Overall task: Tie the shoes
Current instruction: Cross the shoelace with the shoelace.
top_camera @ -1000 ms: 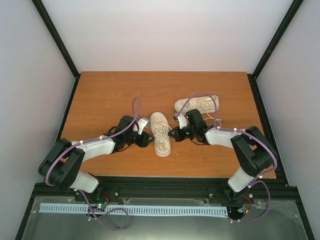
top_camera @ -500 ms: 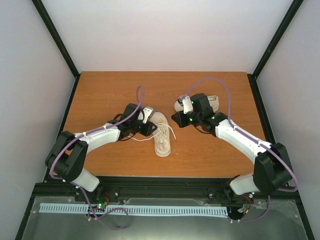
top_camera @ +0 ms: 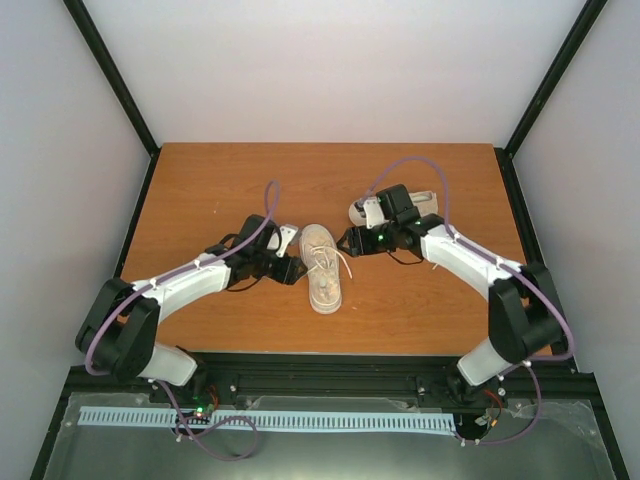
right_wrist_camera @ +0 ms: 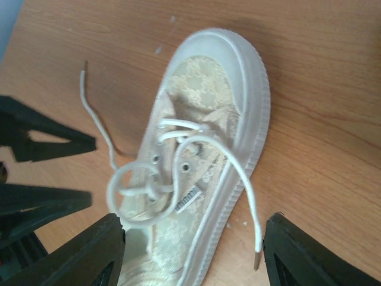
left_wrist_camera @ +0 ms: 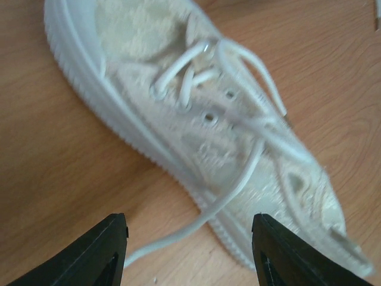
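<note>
Near shoe (top_camera: 323, 272) — toe away, long axis near-to-far

Covered, cropped and soft parts

From above, the right arm (top_camera: 462, 262) covers the middle of the far shoe (top_camera: 422, 202), and its laces are too small to read. The left wrist view is blurred, and the near shoe (left_wrist_camera: 196, 119) has its toe cut by the top edge. In the right wrist view that shoe's heel runs off the bottom edge, between the fingers (right_wrist_camera: 77, 256) of the right pincer (right_wrist_camera: 195, 219).
</note>
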